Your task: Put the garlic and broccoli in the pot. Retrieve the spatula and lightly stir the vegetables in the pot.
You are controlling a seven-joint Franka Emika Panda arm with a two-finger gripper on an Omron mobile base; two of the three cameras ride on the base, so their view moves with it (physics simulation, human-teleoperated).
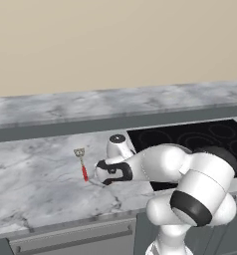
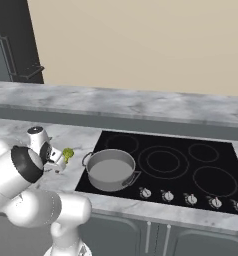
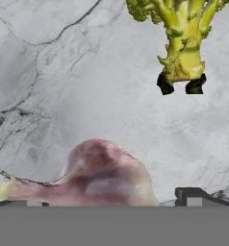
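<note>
Garlic (image 3: 99,175), one bulb, between the spread pincer (image 3: 107,199) tips on the marble surface (image 3: 63,86), one broccoli (image 3: 181,43) just beyond, one pot (image 2: 111,170) on the cooktop (image 2: 191,165), one spatula (image 1: 81,162) lying left of the arm.

grey marble counter (image 1: 36,174), black cooktop (image 2: 201,162), beige wall (image 1: 115,40)
</note>
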